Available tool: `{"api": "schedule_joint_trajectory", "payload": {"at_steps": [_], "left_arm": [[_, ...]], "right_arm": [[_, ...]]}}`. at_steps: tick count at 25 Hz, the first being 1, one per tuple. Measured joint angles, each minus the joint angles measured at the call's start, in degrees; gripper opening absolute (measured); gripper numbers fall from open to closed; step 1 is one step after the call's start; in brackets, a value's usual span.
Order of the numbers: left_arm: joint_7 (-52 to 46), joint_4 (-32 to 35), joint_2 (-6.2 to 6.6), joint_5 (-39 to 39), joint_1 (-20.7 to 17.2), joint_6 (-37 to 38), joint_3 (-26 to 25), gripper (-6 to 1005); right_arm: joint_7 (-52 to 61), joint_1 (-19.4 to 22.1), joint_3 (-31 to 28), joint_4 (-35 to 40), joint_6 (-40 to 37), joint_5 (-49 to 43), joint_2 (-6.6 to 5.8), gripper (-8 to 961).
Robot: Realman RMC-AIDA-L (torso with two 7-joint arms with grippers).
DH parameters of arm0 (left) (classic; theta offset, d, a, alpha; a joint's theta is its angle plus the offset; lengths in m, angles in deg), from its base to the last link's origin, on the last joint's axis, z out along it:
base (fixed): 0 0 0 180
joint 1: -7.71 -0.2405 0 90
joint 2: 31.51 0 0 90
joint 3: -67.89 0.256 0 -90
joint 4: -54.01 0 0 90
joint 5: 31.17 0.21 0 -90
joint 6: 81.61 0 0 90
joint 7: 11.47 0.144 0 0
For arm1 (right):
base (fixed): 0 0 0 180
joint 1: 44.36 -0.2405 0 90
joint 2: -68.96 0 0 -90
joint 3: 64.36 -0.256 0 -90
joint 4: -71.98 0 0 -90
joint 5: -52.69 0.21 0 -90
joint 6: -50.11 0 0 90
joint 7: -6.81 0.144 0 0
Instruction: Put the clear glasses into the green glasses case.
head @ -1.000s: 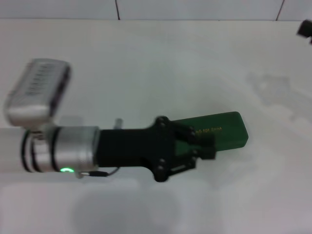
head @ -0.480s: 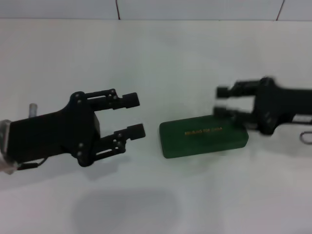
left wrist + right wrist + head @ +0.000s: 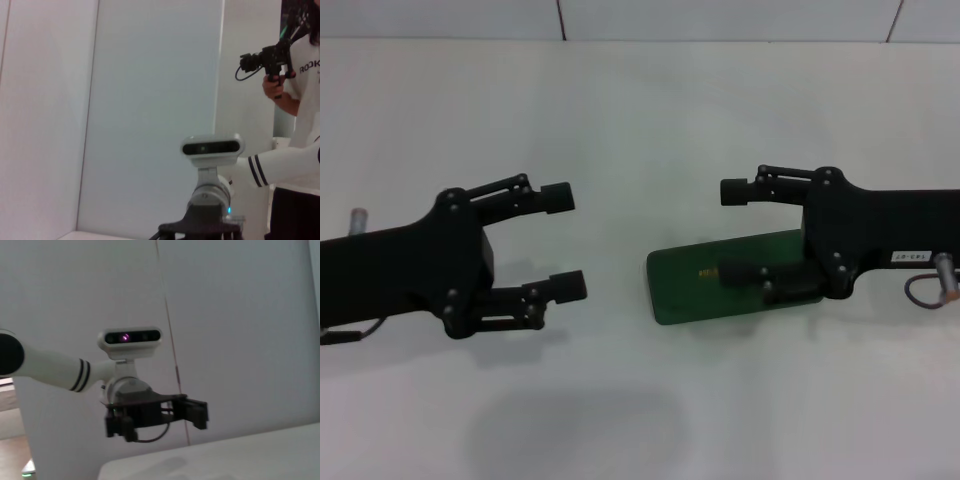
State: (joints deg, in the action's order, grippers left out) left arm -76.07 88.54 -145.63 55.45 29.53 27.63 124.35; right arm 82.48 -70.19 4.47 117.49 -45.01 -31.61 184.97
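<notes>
The green glasses case (image 3: 692, 291) lies shut on the white table (image 3: 640, 120), right of centre, with a small gold mark on its lid. My right gripper (image 3: 733, 232) reaches in from the right and stands open; its lower finger (image 3: 745, 273) is over the lid and its upper finger (image 3: 740, 190) is beyond the case's far edge. I cannot tell whether it touches the lid. My left gripper (image 3: 565, 242) is open and holds nothing, a short way left of the case. In the right wrist view the left gripper (image 3: 192, 412) shows above the table. The clear glasses are out of view.
A tiled wall (image 3: 720, 18) runs along the table's far edge. In the left wrist view the right arm's wrist camera (image 3: 212, 148) faces me, and a person (image 3: 300, 155) holding a camera rig stands behind it.
My left gripper has pulled back to the left, off the case, and shows open. My right gripper has come in from the right and now covers the case's right end.
</notes>
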Motion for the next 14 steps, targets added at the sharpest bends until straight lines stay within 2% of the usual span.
{"api": "schedule_joint_trajectory", "payload": {"at_steps": [4,10,14], "left_arm": [[-0.25,-0.04,0.94,0.0,0.04,-0.01,-0.04,800],[-1.72,-0.03,0.99,0.01,0.17,0.01,0.09,829],[-1.79,-0.02,0.8,0.01,-0.03,0.08,0.24,829]], "right_arm": [[1.72,0.92,-0.12,2.39,-2.95,0.45,-0.14,877],[3.22,4.69,0.0,7.99,-5.79,2.19,-0.09,877],[2.97,5.69,0.04,8.47,-6.33,3.29,-0.18,877]]}}
